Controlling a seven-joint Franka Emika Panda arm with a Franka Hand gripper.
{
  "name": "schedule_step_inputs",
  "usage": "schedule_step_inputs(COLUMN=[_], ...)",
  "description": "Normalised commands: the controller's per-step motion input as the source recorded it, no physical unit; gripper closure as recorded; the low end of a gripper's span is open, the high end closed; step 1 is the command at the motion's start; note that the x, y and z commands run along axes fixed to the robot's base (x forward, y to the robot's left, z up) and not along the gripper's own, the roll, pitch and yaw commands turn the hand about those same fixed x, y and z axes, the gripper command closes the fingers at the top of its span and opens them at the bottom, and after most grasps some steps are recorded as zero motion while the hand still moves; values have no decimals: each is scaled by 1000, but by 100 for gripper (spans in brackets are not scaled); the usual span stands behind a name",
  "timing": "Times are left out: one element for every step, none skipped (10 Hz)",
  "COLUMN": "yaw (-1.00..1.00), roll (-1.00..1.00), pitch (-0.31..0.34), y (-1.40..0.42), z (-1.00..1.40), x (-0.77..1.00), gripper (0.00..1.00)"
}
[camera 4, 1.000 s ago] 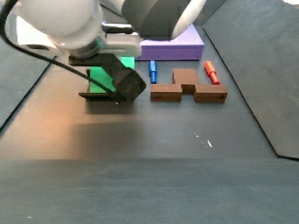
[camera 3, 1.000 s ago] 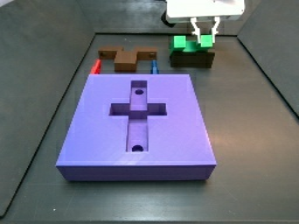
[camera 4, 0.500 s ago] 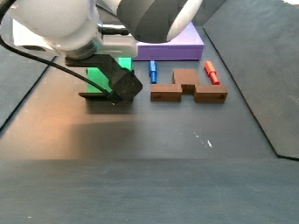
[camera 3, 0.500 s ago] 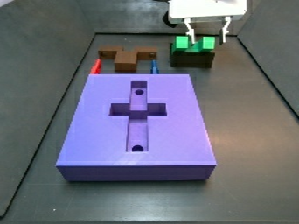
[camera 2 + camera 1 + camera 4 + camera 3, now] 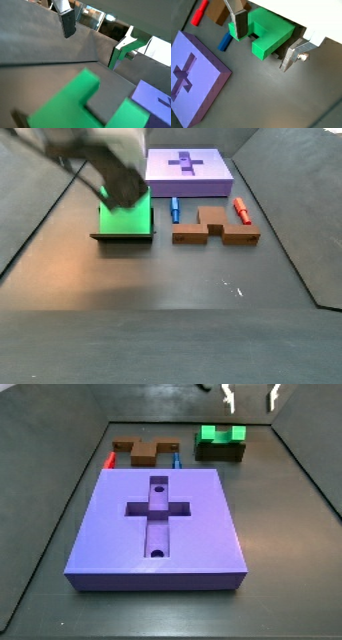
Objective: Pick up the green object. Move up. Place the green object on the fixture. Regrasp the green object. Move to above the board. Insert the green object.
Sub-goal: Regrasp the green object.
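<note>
Gripper (image 5: 250,398) (wide apart) above green object (image 5: 222,432)

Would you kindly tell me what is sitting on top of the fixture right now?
The green object sits on the fixture, prongs up. The open claw hangs above it, apart. The fixture's slot is covered.

The green object (image 5: 222,432) sits on the fixture (image 5: 221,451) near the far right corner of the floor (image 5: 287,534) in a side view. The gripper (image 5: 250,398) hangs above it, apart from it, fingers spread. The board (image 5: 158,529) lies mid-floor. Behind the board, by its far left corner, lies the cross piece (image 5: 144,450), flanked by two pegs (image 5: 108,459).
</note>
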Motion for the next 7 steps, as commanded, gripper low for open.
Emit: schedule_step_inputs(yaw=[109,134,129,126,120,111,106], roll=[1000,1000,1000,1000,1000,1000,1000], pitch=[-111,-66,-17,-17,0,0,6], y=[-169,-177,-149,-146,-151,-163,-166], z=[594,154,60,51,31,17,14], x=[223,194,140,137,63,0,0], gripper=[0,0,0,0,0,0,0])
